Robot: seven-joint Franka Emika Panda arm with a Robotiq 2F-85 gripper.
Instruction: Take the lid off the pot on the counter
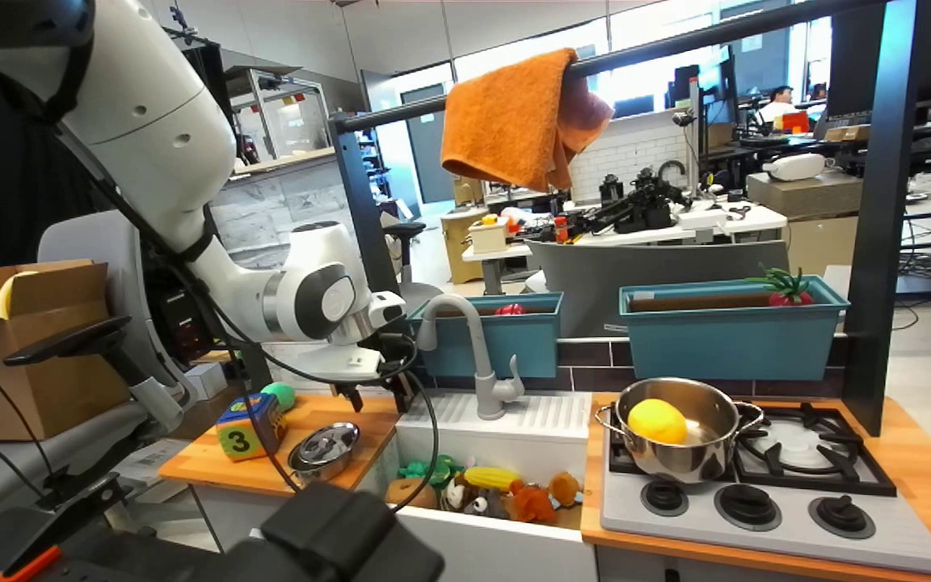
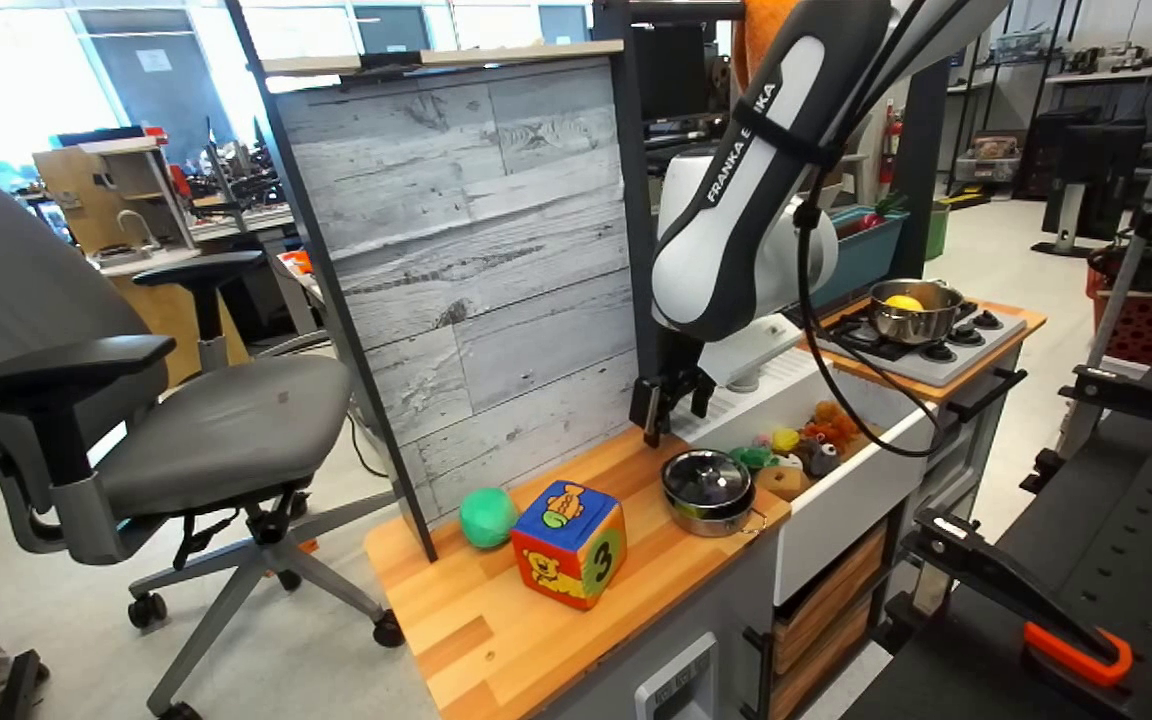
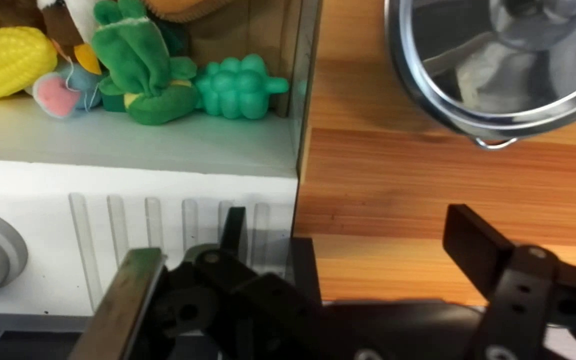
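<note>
Gripper (image 2: 676,420) empty, jaws well apart, hanging over the counter's (image 2: 491,645) back corner beside the sink (image 2: 861,515). Lid (image 2: 706,480) on the pot (image 2: 706,523) near the front corner, sink side; perhaps slightly askew. Step, as judged: approach, lid not yet gripped. Next move calls for shifting toward the front edge, centring over the knob (image 3: 538,27) (cut off in wrist view), descending, pinching, lifting straight up. Legible: "FRANKA E…KA" on the arm (image 2: 731,200), middle letters under a strap (image 2: 786,137); "3" on the toy block (image 2: 568,545), both exterior views.
</note>
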